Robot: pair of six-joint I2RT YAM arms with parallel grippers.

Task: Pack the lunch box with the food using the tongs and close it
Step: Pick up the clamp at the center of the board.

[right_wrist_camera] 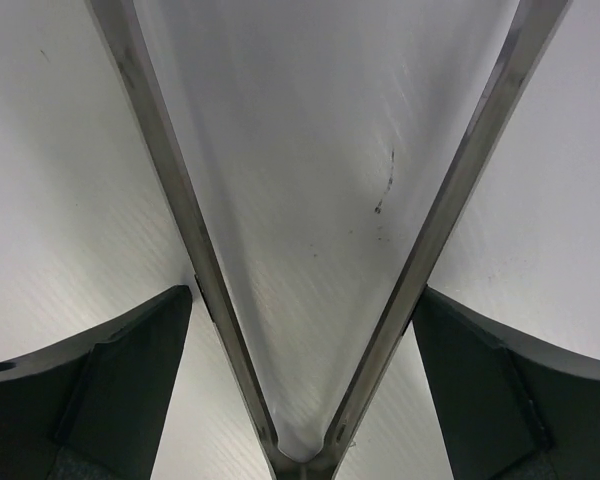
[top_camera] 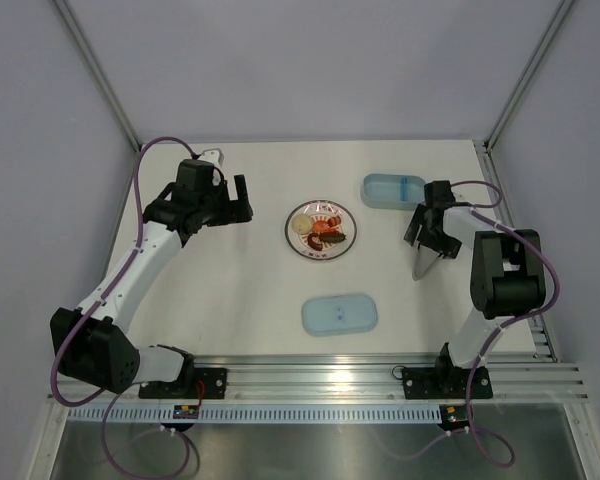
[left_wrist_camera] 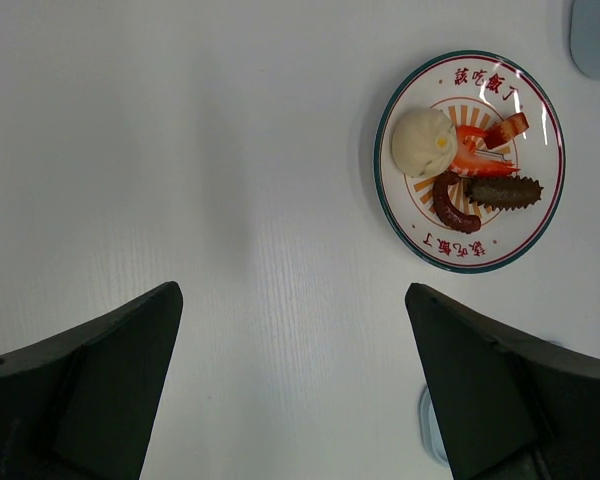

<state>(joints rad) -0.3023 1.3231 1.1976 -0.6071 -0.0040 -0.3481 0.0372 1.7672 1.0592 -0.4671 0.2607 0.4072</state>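
Observation:
The tongs (top_camera: 423, 264) lie on the table at the right, pointing toward the near edge. My right gripper (top_camera: 427, 240) is over their arms. In the right wrist view the two silvery arms of the tongs (right_wrist_camera: 170, 190) spread in a V between the wide-open fingers of the right gripper (right_wrist_camera: 302, 290), each arm against a fingertip. The pale-blue lunch box (top_camera: 393, 190) sits behind that gripper. The food (top_camera: 327, 230), red-orange and dark brown pieces (left_wrist_camera: 480, 190), lies on the plate (top_camera: 292, 228). My left gripper (top_camera: 242, 200) hovers open and empty left of the plate (left_wrist_camera: 540, 215).
The flat pale-blue lid (top_camera: 339, 313) lies in front of the plate, nearer the arms' bases. A white ball-shaped piece (left_wrist_camera: 423, 142) shares the plate with the food. The lunch box corner (left_wrist_camera: 595, 35) shows at the upper right of the left wrist view.

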